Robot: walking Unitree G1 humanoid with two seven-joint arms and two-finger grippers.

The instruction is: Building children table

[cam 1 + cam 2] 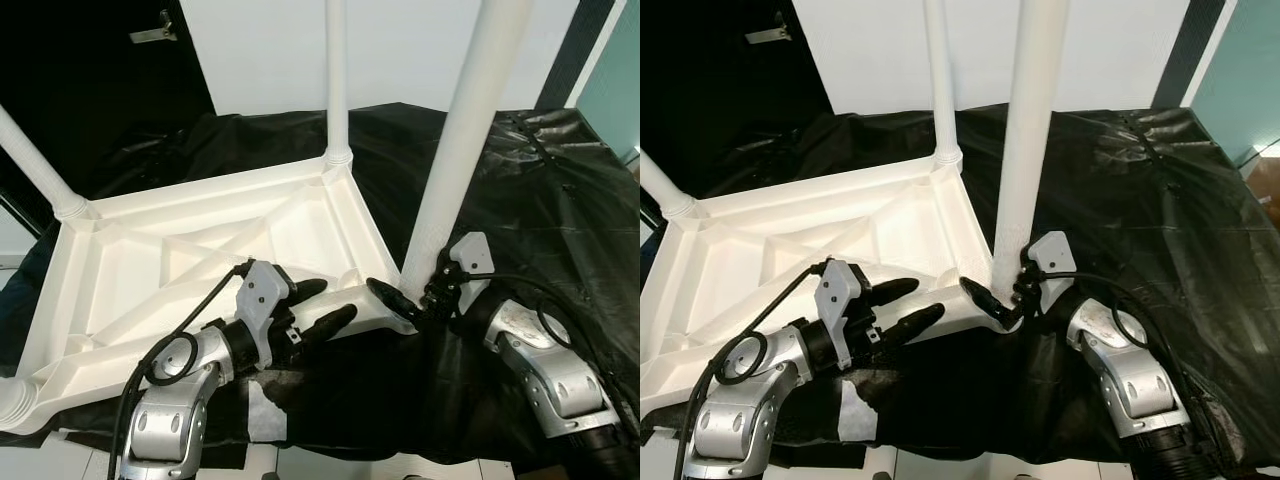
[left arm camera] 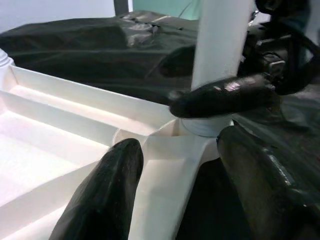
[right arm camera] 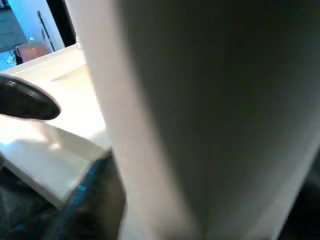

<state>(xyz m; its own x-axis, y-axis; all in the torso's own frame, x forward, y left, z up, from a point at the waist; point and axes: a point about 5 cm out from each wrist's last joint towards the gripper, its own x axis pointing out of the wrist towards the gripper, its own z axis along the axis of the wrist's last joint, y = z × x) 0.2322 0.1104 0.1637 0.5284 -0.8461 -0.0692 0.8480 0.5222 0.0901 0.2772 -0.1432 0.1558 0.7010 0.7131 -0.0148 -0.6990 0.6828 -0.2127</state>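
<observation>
Near-corner table leg [image 1: 470, 140] stands upright, long axis toward 12 o'clock, foot in the corner socket of the inverted white tabletop [image 1: 200, 260]. My right gripper [image 1: 405, 298] clasps its base; my left gripper [image 1: 318, 308], fingers spread, straddles the rim at 9 o'clock.

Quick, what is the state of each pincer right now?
Left pincer: open, fingers either side of the tabletop edge near the corner.
Right pincer: shut on the leg at its base.
</observation>
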